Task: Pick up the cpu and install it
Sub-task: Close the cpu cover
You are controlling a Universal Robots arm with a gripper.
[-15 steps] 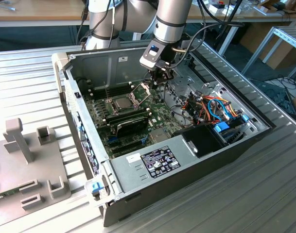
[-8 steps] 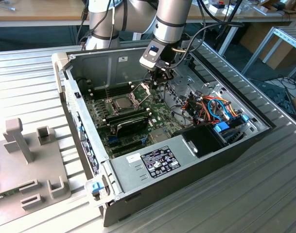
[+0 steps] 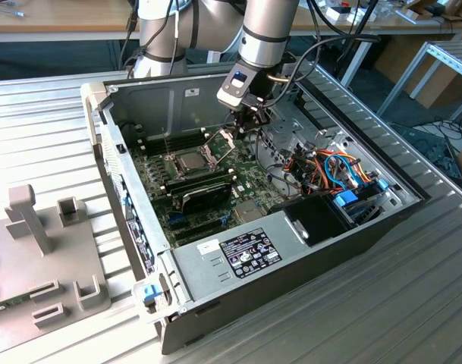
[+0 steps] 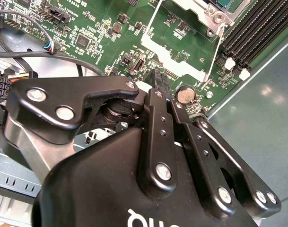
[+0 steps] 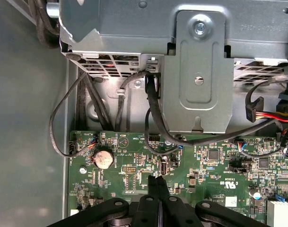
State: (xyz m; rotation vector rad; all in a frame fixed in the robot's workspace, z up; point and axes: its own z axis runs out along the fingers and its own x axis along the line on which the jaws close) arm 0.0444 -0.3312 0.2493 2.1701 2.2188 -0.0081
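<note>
Hand [image 5: 155, 179] is pinched shut w/ nothing in it, over the green board [image 3: 249, 182]. Chip [image 3: 191, 161] sits in its socket, frame [image 3: 220, 141] flipped up. Chip's prob light, stiff, breaks easy; grab by edges.

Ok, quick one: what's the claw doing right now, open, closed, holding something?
Claw: closed, with nothing visibly held in it.

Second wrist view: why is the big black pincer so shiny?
In the second wrist view, light leaves white gleams on the glossy black pincer, and soft light blobs reflect on the case panel; in the exterior view, the ribbed metal table shines pale.
</note>
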